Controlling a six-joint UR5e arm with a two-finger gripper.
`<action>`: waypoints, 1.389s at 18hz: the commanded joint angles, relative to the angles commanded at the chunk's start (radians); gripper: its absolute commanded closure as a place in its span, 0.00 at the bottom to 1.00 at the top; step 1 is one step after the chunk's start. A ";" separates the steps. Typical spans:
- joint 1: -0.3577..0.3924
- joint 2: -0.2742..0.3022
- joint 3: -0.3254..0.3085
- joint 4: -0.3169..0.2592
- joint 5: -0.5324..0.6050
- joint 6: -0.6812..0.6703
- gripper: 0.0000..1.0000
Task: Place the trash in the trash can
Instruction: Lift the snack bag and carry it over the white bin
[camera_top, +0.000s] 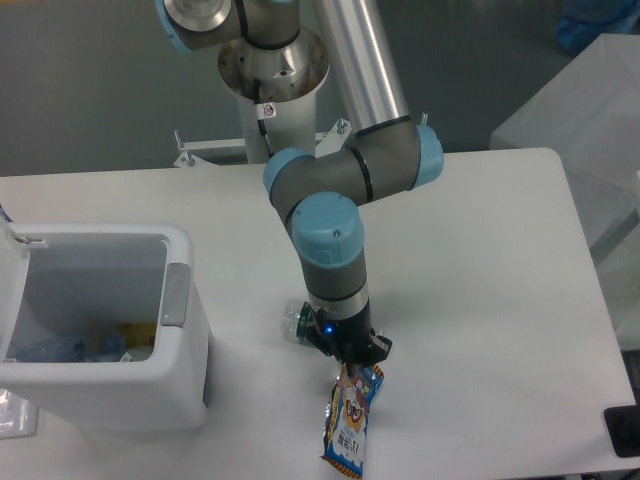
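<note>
Worktop (480, 250): white, carrying everything below.
Trash can (185, 345): white and boxy, standing at the left of the worktop, mouth open upward; a grey tab on the rim facing the arm; some bits already lying at the bottom, too dim to name.
Arm (345, 200): reaching down from the base at the back, wrist pointing nearly straight down over the front middle of the worktop.
Snack packet (347, 425): blue and glossy, hanging below the tool with its long axis close to vertical, lower end tilted a little left — whether the bottom edge touches the worktop cannot be told.
Bottle (294, 321): clear, crushed, mostly hidden behind the wrist, lying on the worktop just left of it; only the left end showing.
Tool (357, 367): pinched narrow on the packet's top edge, holding it.
Key relation: trash can lying to the left of the tool and slightly farther back, well apart — rim looking higher than the packet's hanging bottom.
Next move, as a judgement: likely more lift needed before carrying left, so the dangling end clears the near wall.
</note>
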 joint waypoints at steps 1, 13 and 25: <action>0.002 0.011 -0.002 0.000 -0.003 -0.002 1.00; 0.048 0.101 0.115 0.006 -0.212 -0.325 1.00; -0.020 0.258 0.233 0.006 -0.347 -0.667 1.00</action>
